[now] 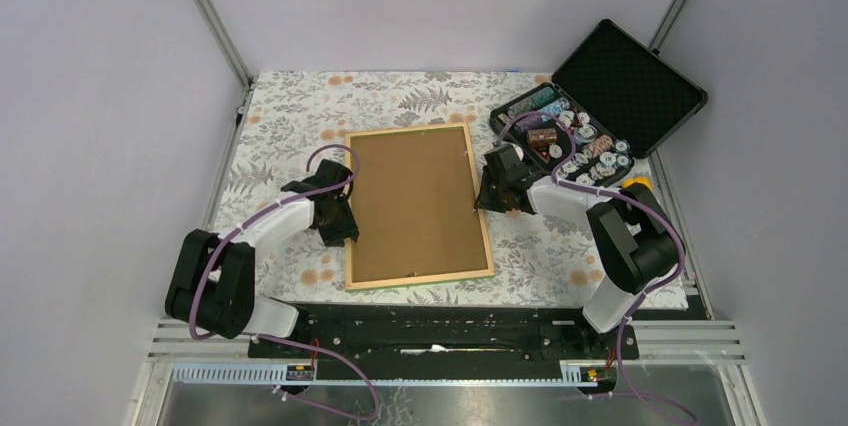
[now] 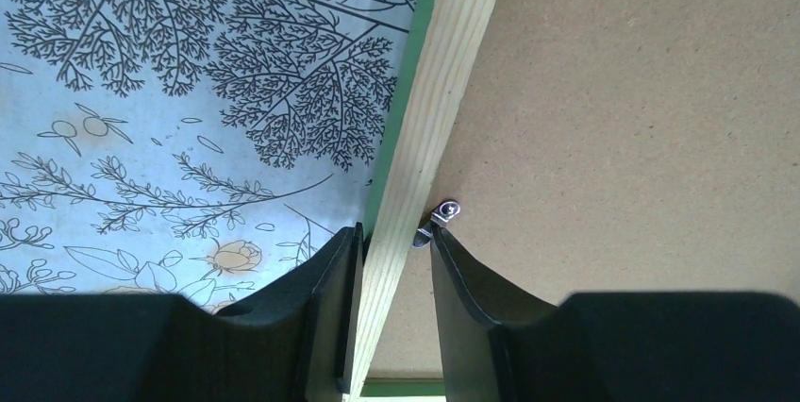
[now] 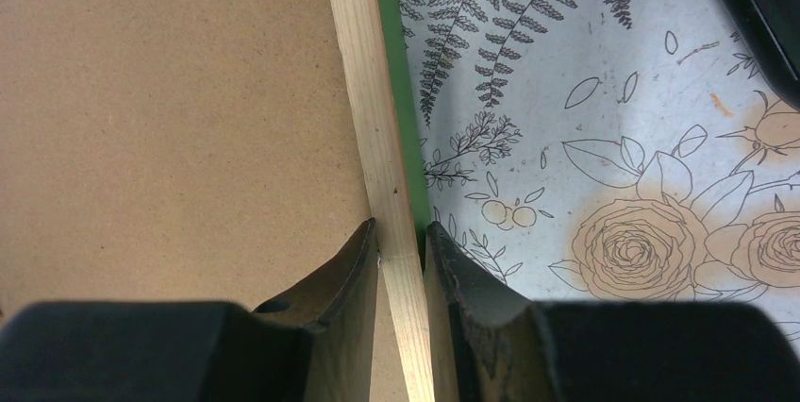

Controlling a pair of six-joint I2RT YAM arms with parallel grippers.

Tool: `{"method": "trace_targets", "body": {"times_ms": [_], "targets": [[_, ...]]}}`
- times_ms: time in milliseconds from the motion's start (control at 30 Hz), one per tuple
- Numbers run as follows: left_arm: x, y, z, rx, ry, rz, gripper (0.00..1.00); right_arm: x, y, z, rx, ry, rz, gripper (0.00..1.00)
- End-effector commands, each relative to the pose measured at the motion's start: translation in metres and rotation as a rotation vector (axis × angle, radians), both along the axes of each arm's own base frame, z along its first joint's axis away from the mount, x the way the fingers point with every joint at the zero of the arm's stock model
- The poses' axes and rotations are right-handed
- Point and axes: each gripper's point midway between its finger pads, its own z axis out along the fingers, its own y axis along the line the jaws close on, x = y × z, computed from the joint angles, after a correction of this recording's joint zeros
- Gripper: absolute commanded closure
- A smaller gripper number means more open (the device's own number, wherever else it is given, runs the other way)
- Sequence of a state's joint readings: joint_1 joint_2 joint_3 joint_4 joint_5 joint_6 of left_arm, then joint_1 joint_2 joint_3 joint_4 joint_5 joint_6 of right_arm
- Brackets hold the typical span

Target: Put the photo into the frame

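left hand (image 2: pixel 391 260) closing on frame (image 1: pixel 487 236) left rail | right hand (image 3: pixel 401 251) pinching right rail | frame face-down

The light wood rail of the frame (image 2: pixel 429 128) is seen running diagonally through the left wrist view, with a thin green edge along its left side. The rail is straddled by the left gripper (image 2: pixel 394 265), one of its dark fingers (image 2: pixel 330 312) on each side. To the right, the brown backing panel (image 2: pixel 641 109) is shown, with a small metal clip (image 2: pixel 441 215) beside the right finger. To the left, the floral-printed surface (image 2: pixel 179 91) is visible.
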State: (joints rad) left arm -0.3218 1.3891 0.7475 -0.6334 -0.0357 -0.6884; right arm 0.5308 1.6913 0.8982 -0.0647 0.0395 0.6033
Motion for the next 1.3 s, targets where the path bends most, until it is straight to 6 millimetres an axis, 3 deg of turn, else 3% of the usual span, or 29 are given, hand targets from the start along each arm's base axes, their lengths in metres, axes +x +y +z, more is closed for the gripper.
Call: {"method": "trace_targets", "body": {"times_ms": [0,267,367,533,633,733,900,1067,1200,1267], "targets": [[0.014,-0.002,0.002,-0.002,-0.051,0.0,0.62,0.001,0.006,0.005,0.04,-0.013,0.004,1.0],[0.01,0.009,-0.013,0.054,-0.032,0.033,0.64,0.001,0.007,0.004,0.043,-0.01,0.01,1.0],[0.004,0.012,-0.023,0.065,-0.009,0.054,0.73,0.001,0.007,0.004,0.044,-0.008,0.009,1.0],[0.0,0.02,-0.033,0.072,-0.007,0.115,0.76,0.001,0.007,0.003,0.044,-0.006,0.008,1.0],[0.003,0.022,-0.03,0.059,-0.034,0.148,0.83,0.001,0.007,0.002,0.042,-0.004,0.006,1.0],[0.008,0.022,-0.018,0.049,-0.083,0.143,0.83,0.001,0.006,0.002,0.042,-0.004,0.005,1.0],[0.017,0.031,0.011,0.087,-0.159,0.144,0.78,0.001,0.006,0.002,0.045,-0.002,0.005,1.0],[0.022,0.013,0.044,-0.042,-0.256,0.125,0.67,0.001,0.006,0.001,0.041,0.001,0.008,1.0],[0.017,0.007,0.049,-0.067,-0.237,0.091,0.51,0.002,0.007,-0.001,0.034,0.01,0.012,1.0],[0.015,0.004,0.048,-0.084,-0.233,0.076,0.37,0.003,0.007,-0.001,0.031,0.01,0.014,1.0]]}}
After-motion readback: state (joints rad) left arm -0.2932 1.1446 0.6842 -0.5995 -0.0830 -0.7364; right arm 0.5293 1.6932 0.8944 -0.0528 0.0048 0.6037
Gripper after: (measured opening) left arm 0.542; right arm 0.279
